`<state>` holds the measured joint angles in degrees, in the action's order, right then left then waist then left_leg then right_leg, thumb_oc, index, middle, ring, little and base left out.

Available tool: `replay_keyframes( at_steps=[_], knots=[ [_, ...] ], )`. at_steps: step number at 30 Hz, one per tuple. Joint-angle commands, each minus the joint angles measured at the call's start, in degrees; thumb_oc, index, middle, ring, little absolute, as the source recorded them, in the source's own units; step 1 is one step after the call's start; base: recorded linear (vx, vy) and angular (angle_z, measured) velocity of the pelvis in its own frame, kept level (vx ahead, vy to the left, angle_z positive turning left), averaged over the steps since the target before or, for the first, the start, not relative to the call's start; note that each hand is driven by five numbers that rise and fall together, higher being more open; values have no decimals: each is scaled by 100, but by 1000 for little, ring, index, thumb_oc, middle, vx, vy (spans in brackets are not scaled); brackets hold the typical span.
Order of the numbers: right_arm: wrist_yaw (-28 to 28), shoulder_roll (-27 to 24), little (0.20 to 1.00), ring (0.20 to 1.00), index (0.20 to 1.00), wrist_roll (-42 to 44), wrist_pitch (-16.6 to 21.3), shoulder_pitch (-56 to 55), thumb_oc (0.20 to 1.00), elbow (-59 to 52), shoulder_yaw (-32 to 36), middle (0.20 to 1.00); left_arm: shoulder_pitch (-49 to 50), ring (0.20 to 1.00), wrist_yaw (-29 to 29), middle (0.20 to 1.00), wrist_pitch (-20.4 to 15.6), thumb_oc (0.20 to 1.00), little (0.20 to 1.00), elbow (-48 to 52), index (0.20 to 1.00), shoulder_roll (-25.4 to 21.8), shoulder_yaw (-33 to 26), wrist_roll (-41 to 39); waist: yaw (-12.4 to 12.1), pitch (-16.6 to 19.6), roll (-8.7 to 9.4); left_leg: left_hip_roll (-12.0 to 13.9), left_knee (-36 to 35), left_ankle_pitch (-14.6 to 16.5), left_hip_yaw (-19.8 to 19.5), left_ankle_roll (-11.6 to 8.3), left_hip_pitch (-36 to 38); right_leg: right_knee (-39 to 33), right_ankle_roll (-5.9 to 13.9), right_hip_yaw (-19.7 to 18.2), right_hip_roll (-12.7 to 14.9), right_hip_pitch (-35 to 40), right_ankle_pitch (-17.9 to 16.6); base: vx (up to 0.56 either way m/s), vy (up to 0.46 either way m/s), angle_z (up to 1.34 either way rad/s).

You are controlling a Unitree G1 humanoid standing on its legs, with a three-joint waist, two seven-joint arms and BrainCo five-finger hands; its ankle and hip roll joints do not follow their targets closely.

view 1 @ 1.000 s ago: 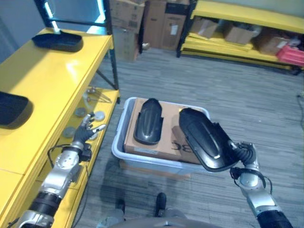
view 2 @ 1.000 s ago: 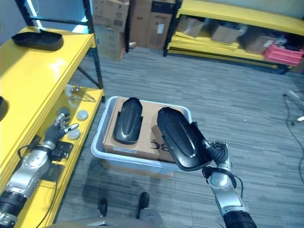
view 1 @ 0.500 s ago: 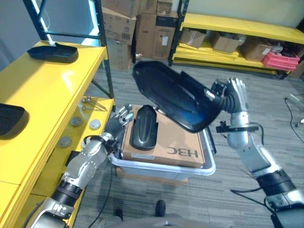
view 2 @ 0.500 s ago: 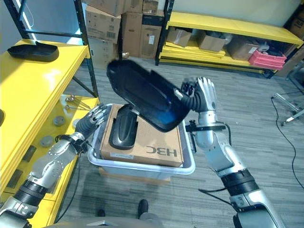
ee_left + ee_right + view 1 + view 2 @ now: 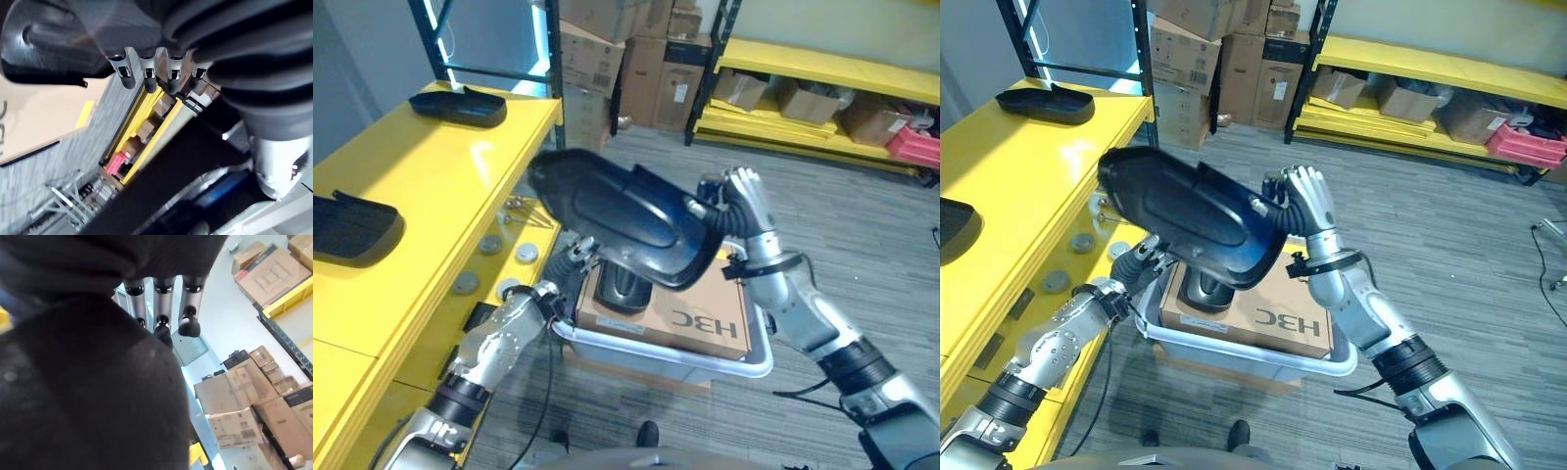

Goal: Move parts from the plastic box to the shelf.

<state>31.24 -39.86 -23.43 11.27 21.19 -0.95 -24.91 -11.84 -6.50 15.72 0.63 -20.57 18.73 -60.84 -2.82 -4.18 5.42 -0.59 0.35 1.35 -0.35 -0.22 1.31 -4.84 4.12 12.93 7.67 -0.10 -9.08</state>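
Far left: yellow shelf (image 5: 421, 186), with two black parts resting on its top level, one near part (image 5: 352, 227) at the view's left edge, one far part (image 5: 460, 106) by the dark upright. Small round discs (image 5: 489, 245) lying on the shelf's lower level. Next rightward, left arm reaching up from the lower left, forearm angled toward the box; left robot hand (image 5: 576, 262) poised by the near-left rim of the plastic box (image 5: 656, 345), just under the lifted part, fingers straight and relaxed, gripping nothing; confirmed in the left wrist view, fingertips (image 5: 148, 81) in an open row with the dark part overhead. Centre: large black part (image 5: 1195, 217) held up in the air above the box, tilted, its long end toward the shelf, its other end at the right robot hand. Below it, grey plastic box on the floor, carrying a flat cardboard box (image 5: 690, 311) with another black part (image 5: 625, 284) lying on it, partly hidden by the raised one. Right: right arm rising from the lower right, elbow bent, wrist raised; right robot hand (image 5: 1304, 201) upright behind the part's end, fingers curled closed at its edge; whether thumb or fingers clamp it, cannot tell. In the right wrist view, fingers (image 5: 163, 308) bent beside the dark mass of the part. Beyond, cardboard boxes (image 5: 636, 49) and a second yellow rack (image 5: 822, 69).
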Motion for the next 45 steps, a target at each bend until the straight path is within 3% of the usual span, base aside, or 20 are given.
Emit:
replay_keyframes(
  at_steps=[1, 5, 8, 9, 10, 11, 22, 25, 28, 32, 33, 34, 36, 40, 45],
  knots=[
    [309, -50, 200, 200, 200, -127, 271, 689, 200, 268, 27, 200, -613, 1000, -521, 1000, -462, 1000, 1000, -163, 1000, 323, 418, -821, -87, 185, -408, 297, -535, -174, 294, -108, 225, 100, 202, 139, -200, 625, 867, 0, 0, 0],
    [210, 80, 200, 200, 200, -122, 387, 810, 200, 341, -227, 200, -633, 1000, -680, 1000, -730, 1000, 1000, -132, 1000, 441, 487, -1177, -85, 180, -407, 282, -535, -169, 267, -112, 210, 89, 194, 137, -200, 611, 858, -5, 4, -1],
    [123, 139, 200, 200, 200, -96, 524, 827, 200, 276, -333, 200, -621, 1000, -705, 1000, -881, 1000, 1000, -57, 1000, 446, 490, -1019, -106, 184, -407, 271, -535, -168, 243, -112, 207, 80, 188, 142, -202, 620, 859, -4, 3, -1],
    [97, 161, 200, 200, 200, -89, 589, 828, 200, 254, -357, 200, -623, 878, -713, 878, -933, 878, 878, -48, 878, 437, 505, -886, -114, 185, -404, 266, -535, -167, 236, -109, 207, 78, 187, 143, -202, 622, 858, 0, 0, 0],
    [77, 175, 200, 200, 200, -69, 647, 828, 200, 242, -371, 200, -623, 576, -692, 576, -955, 576, 576, -40, 576, 429, 517, -770, -119, 188, -402, 262, -535, -166, 232, -108, 207, 77, 187, 146, -201, 624, 858, 0, 0, 0],
    [18, 221, 200, 200, 200, -2, 785, 835, 200, 165, -415, 200, -628, 200, -597, 200, -964, 200, 200, -40, 200, 418, 549, -496, -131, 187, -398, 261, -535, -168, 224, -107, 206, 84, 187, 153, -202, 623, 858, 0, 0, 0],
    [-436, 481, 200, 200, 200, 401, 1412, 724, 200, -465, -486, 200, -584, 200, -447, 200, -968, 200, 200, -85, 200, 232, 625, 107, -198, 198, -413, 230, -535, -175, 178, -91, 185, 75, 205, 184, -197, 621, 852, 0, 0, 0],
    [-879, 561, 200, 200, 200, 813, 1515, 689, 200, -693, -576, 200, -605, 200, -382, 200, -1333, 200, 200, -46, 200, 214, 647, 244, -213, 186, -404, 220, -535, -179, 162, -86, 175, 74, 207, 195, -191, 617, 850, 0, 0, 0],
    [-1230, 766, 200, 200, 200, 1167, 1736, 508, 200, -835, -721, 200, -591, 200, 19, 200, -2106, 200, 200, 63, 200, 188, 527, 605, -253, 169, -396, 206, -535, -188, 138, -81, 167, 79, 202, 214, -175, 617, 851, 0, 0, 0],
    [-1305, 942, 200, 200, 200, 1334, 1676, 154, 200, -937, -669, 200, -516, 200, 663, 200, -3027, 200, 200, 235, 200, 53, 239, 1423, -303, 136, -375, 194, -535, -202, 103, -69, 143, 91, 189, 245, -170, 611, 857, -5, -38, 0],
    [-1313, 982, 555, 555, 555, 1398, 1639, 1, 555, -941, -626, 555, -453, 200, 783, 200, -3171, 200, 200, 269, 200, 11, 130, 1553, -307, 124, -368, 194, -535, -203, 97, -70, 138, 88, 190, 256, -170, 611, 857, -17, -72, 3],
    [-1326, 1017, 1000, 1000, 1000, 1454, 1598, -150, 1000, -945, -587, 1000, -390, 200, 930, 200, -3319, 200, 200, 287, 200, -18, 35, 1870, -303, 117, -361, 195, -535, -205, 96, -70, 135, 83, 191, 262, -170, 613, 855, -20, -68, 8],
    [-1285, 1046, 1000, 1000, 1000, 1530, 1516, -419, 1000, -905, -480, 1000, -300, 200, 1303, 200, -3649, 200, 200, 297, 200, -136, -102, 2513, -286, 97, -360, 198, -535, -217, 89, -77, 120, 71, 195, 251, -177, 608, 843, -23, -55, 9],
    [-1002, 1063, 1000, 1000, 1000, 1926, 1360, -926, 1000, -745, -222, 1000, -110, 200, 1873, 200, -3970, 200, 200, 358, 200, -350, -456, 3305, -221, 65, -390, 232, -535, -244, 111, -90, 98, 66, 203, 210, -179, 584, 837, -35, -33, 3],
    [-1290, 1074, 1000, 1000, 1000, 2405, 1284, -1472, 1000, -278, 241, 1000, 152, 200, 2161, 200, -4044, 200, 200, 284, 200, -590, -906, 4058, -97, 45, -433, 296, -535, -267, 186, -109, 106, 140, 197, 146, -193, 538, 885, -36, -23, -4]
  ],
)
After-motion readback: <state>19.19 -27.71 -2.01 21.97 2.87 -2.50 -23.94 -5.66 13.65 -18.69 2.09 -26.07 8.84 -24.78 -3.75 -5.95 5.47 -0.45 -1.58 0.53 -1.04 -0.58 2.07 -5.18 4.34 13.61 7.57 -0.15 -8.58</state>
